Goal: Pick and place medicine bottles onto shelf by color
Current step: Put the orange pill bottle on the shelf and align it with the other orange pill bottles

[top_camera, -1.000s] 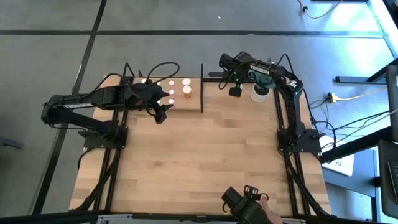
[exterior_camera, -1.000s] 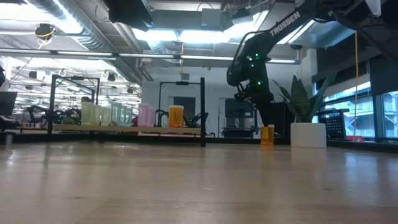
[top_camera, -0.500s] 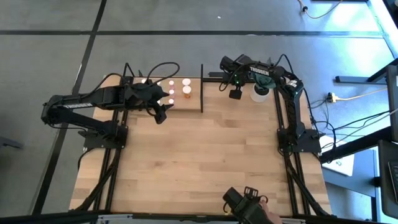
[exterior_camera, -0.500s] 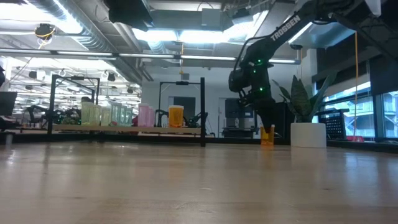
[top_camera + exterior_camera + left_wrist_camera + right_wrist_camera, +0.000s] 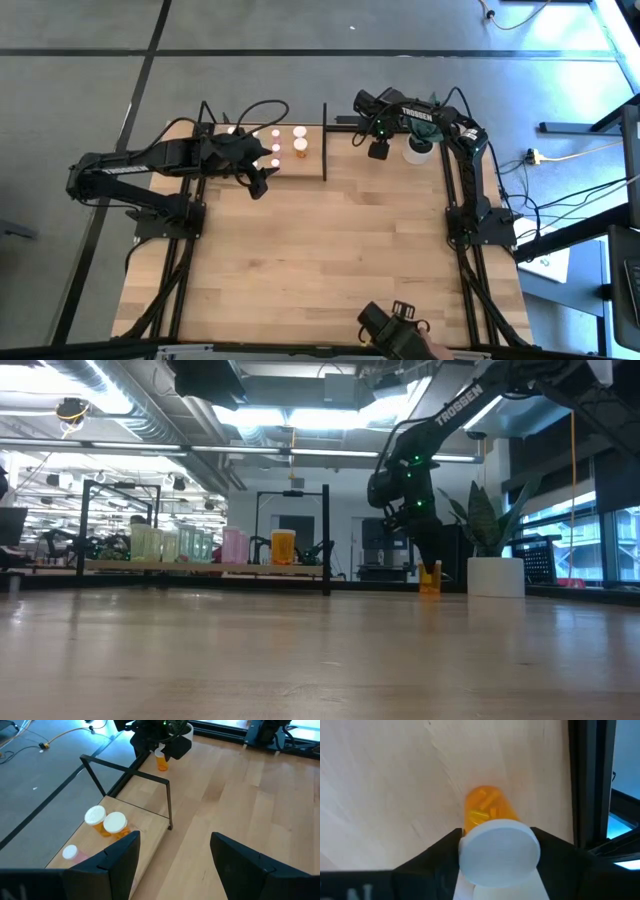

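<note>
The orange bottle stands upright on the worktop, white cap up, long axis vertical, just beside the white plant pot and past the shelf's end bar. The right end effector straddles its cap, fingers on either side. The left end effector hovers spread near the shelf, which carries pink and orange bottles.

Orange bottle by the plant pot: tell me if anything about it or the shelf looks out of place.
Nothing is spilled or tipped. One orange bottle stands upright off the shelf, near the white plant pot, with the right gripper around its cap. The left gripper hangs open by the shelf, where the other bottles stand.
</note>
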Robot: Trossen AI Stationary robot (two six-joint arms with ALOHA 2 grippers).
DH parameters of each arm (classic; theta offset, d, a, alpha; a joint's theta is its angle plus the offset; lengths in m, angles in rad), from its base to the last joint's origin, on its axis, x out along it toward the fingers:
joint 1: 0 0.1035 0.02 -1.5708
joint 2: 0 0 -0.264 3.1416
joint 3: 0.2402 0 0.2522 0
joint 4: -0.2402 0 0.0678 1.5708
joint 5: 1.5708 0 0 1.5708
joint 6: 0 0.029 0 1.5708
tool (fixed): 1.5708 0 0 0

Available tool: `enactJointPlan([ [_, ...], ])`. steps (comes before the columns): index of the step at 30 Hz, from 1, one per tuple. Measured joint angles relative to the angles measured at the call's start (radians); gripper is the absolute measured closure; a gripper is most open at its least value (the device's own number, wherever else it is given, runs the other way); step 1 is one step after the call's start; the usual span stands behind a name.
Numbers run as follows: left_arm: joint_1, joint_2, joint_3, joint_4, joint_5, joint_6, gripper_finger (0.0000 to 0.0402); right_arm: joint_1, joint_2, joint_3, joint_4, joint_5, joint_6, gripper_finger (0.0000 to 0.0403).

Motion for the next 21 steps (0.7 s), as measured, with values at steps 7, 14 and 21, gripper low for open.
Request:
enactJointPlan([
  [7, 0.0, 0.0, 0.0, 0.0, 0.0, 0.0, 0.0166, 0.008, 0.0, 0.0, -0.02, 0.0, 0.05, 0.0197],
  [14, 0.0, 0.0, 0.0, 0.0, 0.0, 0.0, 0.0166, 0.056, 0.0, 0.0, -0.043, 0.001, 0.053, 0.0184],
  [21, 0.0, 0.0, 0.0, 0.0, 0.0, 0.0, 0.0166, 0.15, 0.0, 0.0, -0.079, -0.001, 0.053, 0.019],
])
